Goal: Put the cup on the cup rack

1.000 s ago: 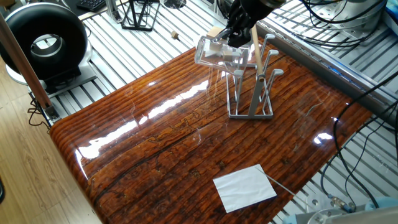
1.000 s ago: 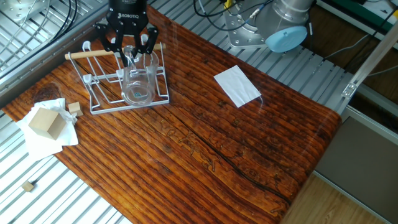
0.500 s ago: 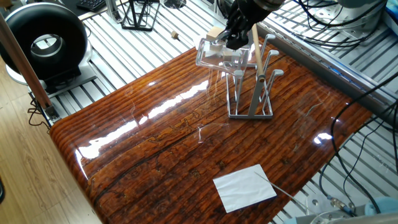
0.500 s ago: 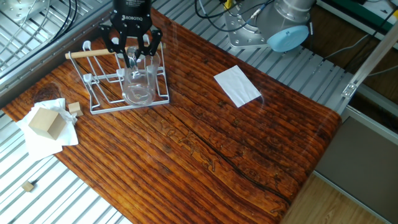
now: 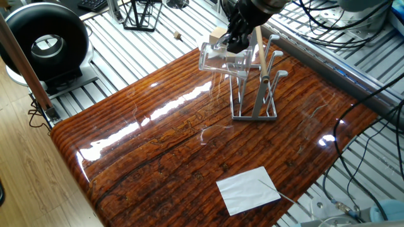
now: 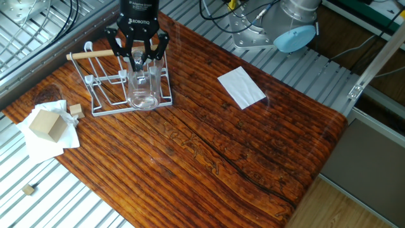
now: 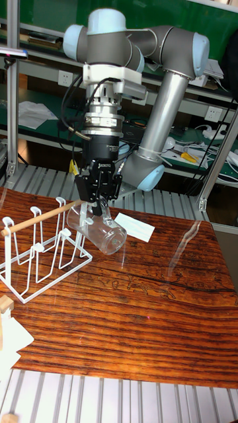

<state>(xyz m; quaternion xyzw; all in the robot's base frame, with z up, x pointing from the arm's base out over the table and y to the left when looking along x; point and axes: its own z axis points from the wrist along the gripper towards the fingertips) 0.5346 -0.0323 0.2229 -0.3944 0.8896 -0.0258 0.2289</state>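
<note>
Gripper: the black gripper [image 7: 97,206] hangs from the grey arm [image 7: 162,99] and points down. Its two fingers [image 6: 130,58] are clamped on the handle of the cup, one on each side of it.

Cup: the clear glass cup [image 7: 104,233] is up in the air, off the table. It is tipped over, with its thick bottom [image 6: 143,101] sticking out and down, away from the gripper. In the other fixed view the cup [image 6: 142,85] sits at 6 o'clock from the gripper, in front of the rack.

Cup rack: the grey wire cup rack [image 6: 111,82] stands on the table, right under and beside the gripper. Its light wooden rod [image 7: 36,217] lies across the top. In the tall fixed view the rack is at 8 o'clock from the cup. I cannot tell if the cup is touching a peg [image 5: 242,79].

Table: the shiny brown wooden table [image 5: 164,145] has stripes in the wood.

Paper: a white sheet of paper [image 6: 241,87] lies flat, well apart from the rack, at 3 o'clock from the cup in the other fixed view.

Wooden block: a pale wooden block [image 6: 46,123] sits on a crumpled white tissue [image 6: 39,144], at 8 o'clock from the rack. A tiny wooden cube [image 6: 76,109] is just beside it.
</note>
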